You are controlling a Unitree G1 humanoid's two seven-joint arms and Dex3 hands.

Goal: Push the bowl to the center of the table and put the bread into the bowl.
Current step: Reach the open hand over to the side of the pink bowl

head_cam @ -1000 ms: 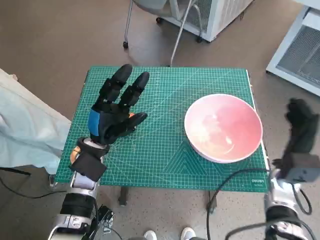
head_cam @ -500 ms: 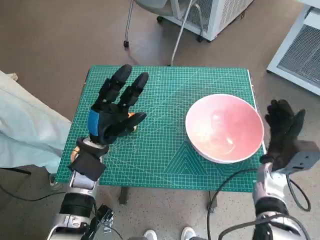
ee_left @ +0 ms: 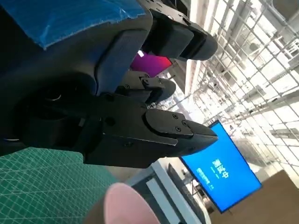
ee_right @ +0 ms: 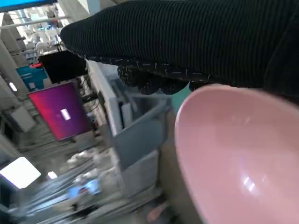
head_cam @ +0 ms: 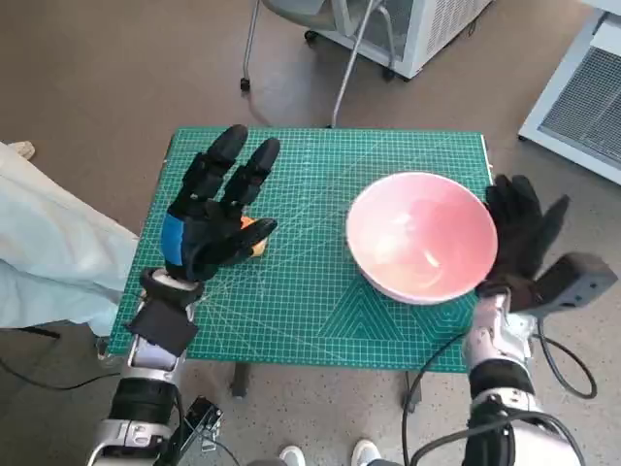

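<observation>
The bowl [head_cam: 421,237], judged light, stiff and slippery, is touched at its rim by the right hand [head_cam: 519,233], spread flat, gripping nothing.

On the green-matted table [head_cam: 320,291], the pink round bowl [head_cam: 419,236] sits toward three o'clock, the gloved right hand [head_cam: 519,233] against its outer rim. The left hand [head_cam: 213,218] hovers spread over an orange bread piece [head_cam: 252,241] at nine o'clock.
</observation>
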